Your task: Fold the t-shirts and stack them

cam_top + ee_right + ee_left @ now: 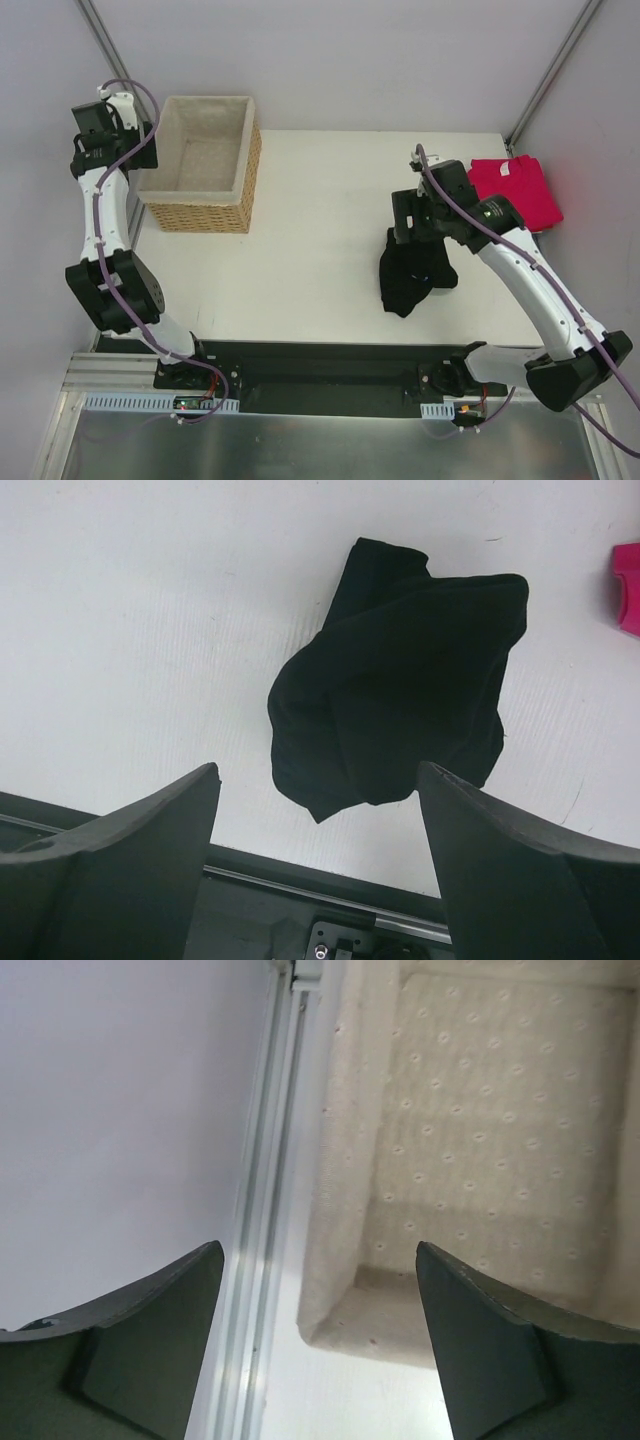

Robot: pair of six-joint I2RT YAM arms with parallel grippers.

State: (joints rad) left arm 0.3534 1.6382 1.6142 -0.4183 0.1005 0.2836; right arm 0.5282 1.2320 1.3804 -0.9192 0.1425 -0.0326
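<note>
Black t-shirt [400, 680] in a soft heap on the table [150, 630].
Hovered above with right gripper [318, 780] fingers apart; left gripper [318, 1255] fingers apart too, by the wicker basket [200, 215]. Looked light and floppy; best pinched at a corner.

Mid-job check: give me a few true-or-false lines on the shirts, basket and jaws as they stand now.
1. The black shirt lies crumpled on the table. True.
2. The red shirt is stacked on the black shirt. False: they lie apart, the red one toward the far right.
3. The right gripper has its jaws shut on the black shirt. False: they stand open above it.
4. The left gripper has its jaws open, beside the basket. True.
5. The basket holds a shirt. False: only its lining shows.
</note>
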